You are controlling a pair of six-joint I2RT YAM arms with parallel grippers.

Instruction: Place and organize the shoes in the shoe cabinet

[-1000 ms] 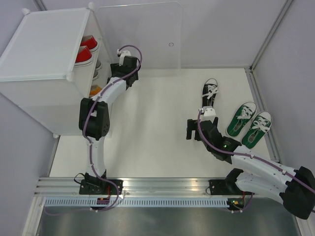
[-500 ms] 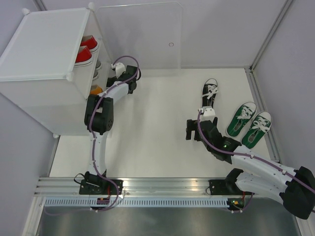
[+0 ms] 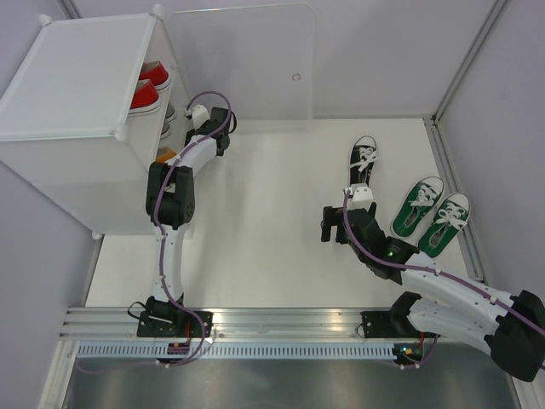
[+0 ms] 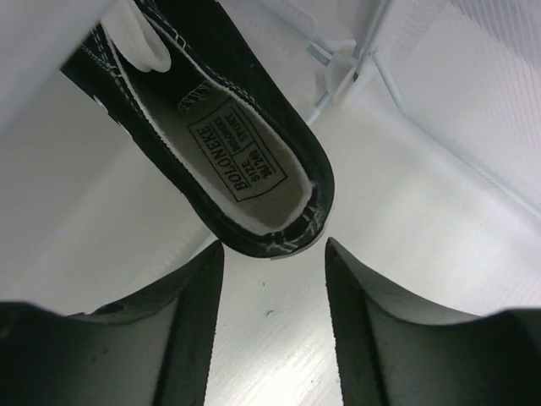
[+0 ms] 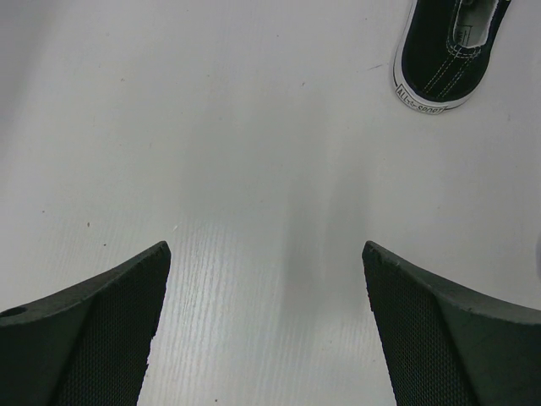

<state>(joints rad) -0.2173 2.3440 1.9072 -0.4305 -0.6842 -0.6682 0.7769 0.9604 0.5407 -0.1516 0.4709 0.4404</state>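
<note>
Overhead, the large translucent white plastic shoe cabinet [image 3: 77,85] is standing at the table's far left corner. Its top is hiding most of what it holds. Only the ends of a pair of red canvas sneakers [image 3: 149,85], slivers of two grey sneakers [image 3: 169,112] and a sliver of an orange sneaker [image 3: 164,156] are peeking out at its open side. The clear plastic door panel [image 3: 243,60] is standing open along the far edge.

The left gripper [image 4: 273,256] is reaching into that opening with its jaws parted, holding nothing. A black canvas sneaker [image 4: 228,144] is lying on a white shelf just ahead, its heel sitting close between the two fingertips without clearly touching either. Its toe is running out of the wrist view, and which shelf it is on cannot be told.

The right gripper [image 5: 265,247] is hovering, spread wide and empty, over the white table [image 5: 254,127] right of the middle. The heel of a second black canvas sneaker [image 5: 435,51] is being cut off at the corner of its wrist view. That shoe is lying toward the far edge, and a pair of green canvas sneakers [image 3: 417,204] is lying side by side near the right edge.
</note>
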